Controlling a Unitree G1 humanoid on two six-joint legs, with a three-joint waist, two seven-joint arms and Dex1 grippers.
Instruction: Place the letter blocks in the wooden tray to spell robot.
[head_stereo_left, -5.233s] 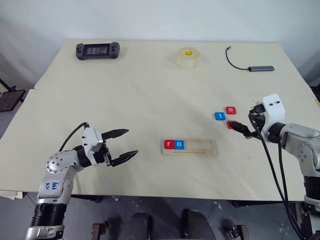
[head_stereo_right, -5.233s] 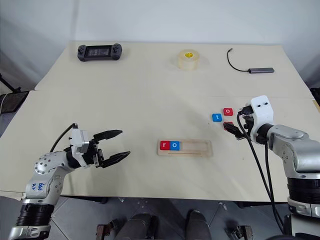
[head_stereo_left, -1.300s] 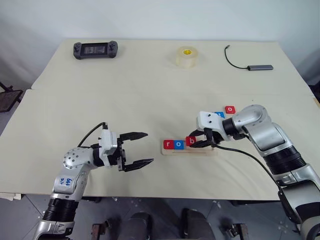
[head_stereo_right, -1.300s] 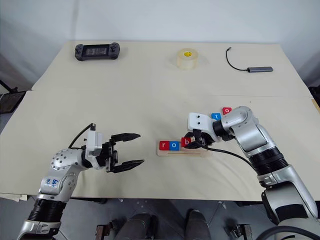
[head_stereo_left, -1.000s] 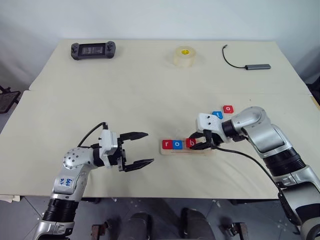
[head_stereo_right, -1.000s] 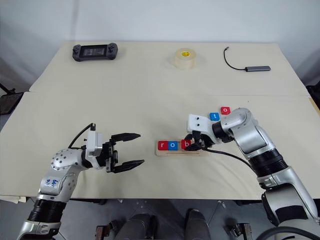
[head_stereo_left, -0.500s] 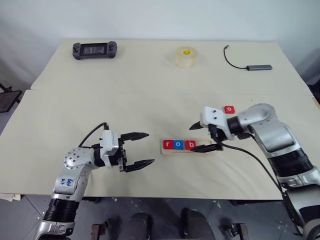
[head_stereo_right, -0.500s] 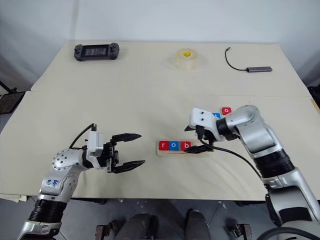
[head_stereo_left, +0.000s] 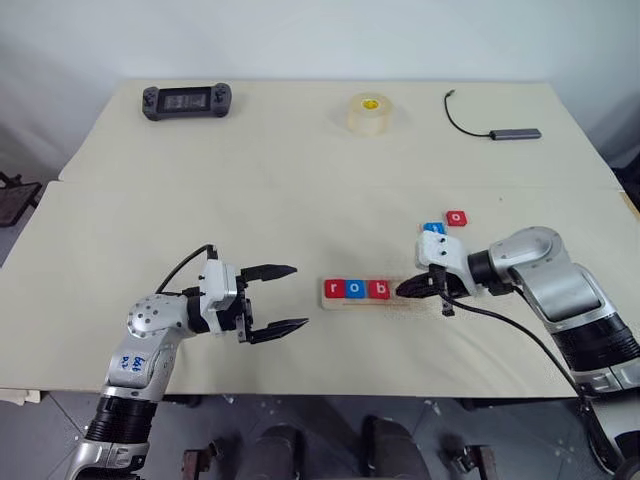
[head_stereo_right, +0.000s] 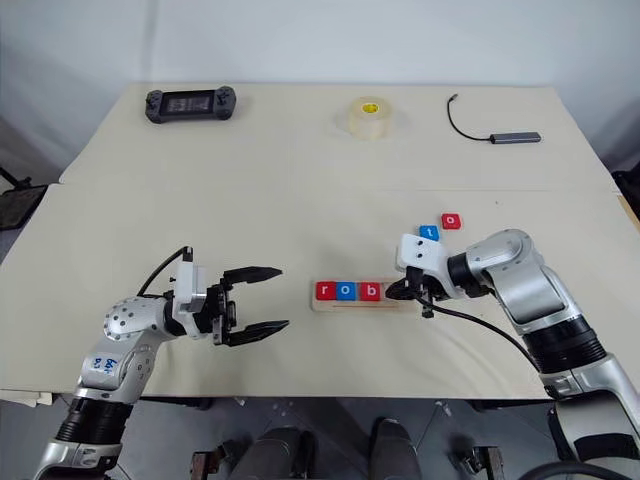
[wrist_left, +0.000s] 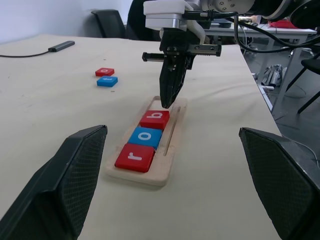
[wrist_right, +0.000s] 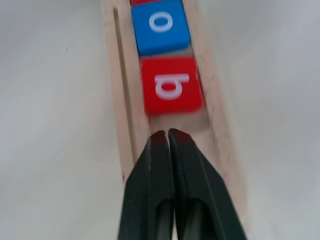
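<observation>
The big pale worktop (head_stereo_left: 300, 190) carries everything. Near its front edge lies the wooden tray (head_stereo_left: 412, 299), long and thin. Three letter blocks sit side by side in the tray's left part — a red r (head_stereo_left: 334, 289), a blue o (head_stereo_left: 356, 289) and a red b (head_stereo_left: 379, 290). The rest of the tray to the right of the b is bare wood.

The right hand (head_stereo_left: 408, 290) hangs over that bare part, just beside the b. Its two black fingers are pressed tight together and hold nothing. In the right wrist view the tips (wrist_right: 165, 137) point at the wood right behind the b; the pictures do not show if they touch it.

The left hand (head_stereo_left: 290, 297) hovers to the left of the tray, well apart from it. Its fingers are spread wide and empty.

Two more blocks lie on the worktop behind the right hand — a blue one (head_stereo_left: 433, 229) and a red one (head_stereo_left: 456, 217), near each other.
</observation>
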